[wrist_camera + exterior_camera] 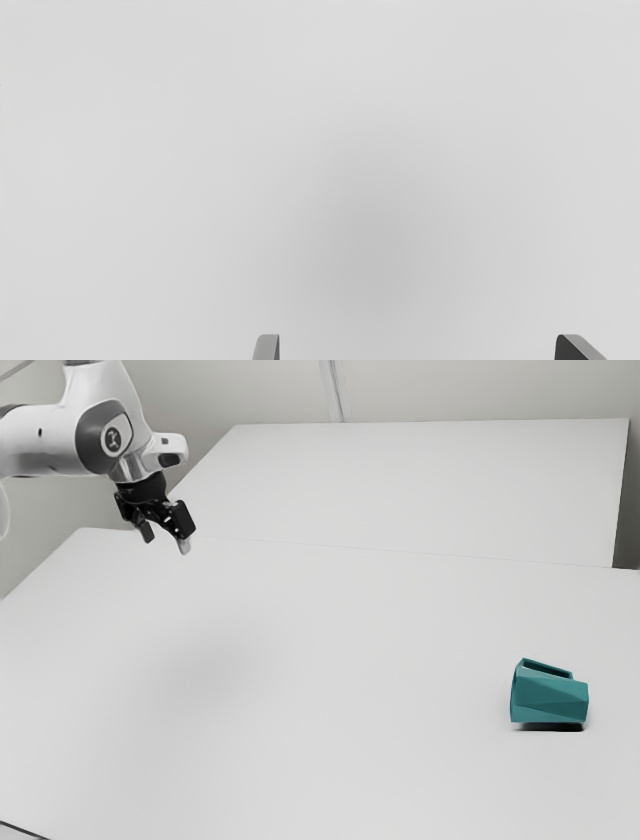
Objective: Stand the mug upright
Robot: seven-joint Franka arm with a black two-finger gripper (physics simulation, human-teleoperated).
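High above the table, at the exterior view's upper left, hangs my gripper (pixel 167 544). In the wrist view my gripper (pixel 416 345) is open, its two fingertips wide apart with only bare table beneath them. A teal faceted mug (pixel 549 697) lies on its side toward the exterior view's right, far from the gripper. Its mouth seems to face the exterior view's left, and its handle (pixel 548 668) is on the upper side.
The white table (pixel 300 690) stretches under the arm and the mug. Behind it, a large white surface (pixel 420 485) stands along the exterior view's top. A soft shadow falls on the table below my hand.
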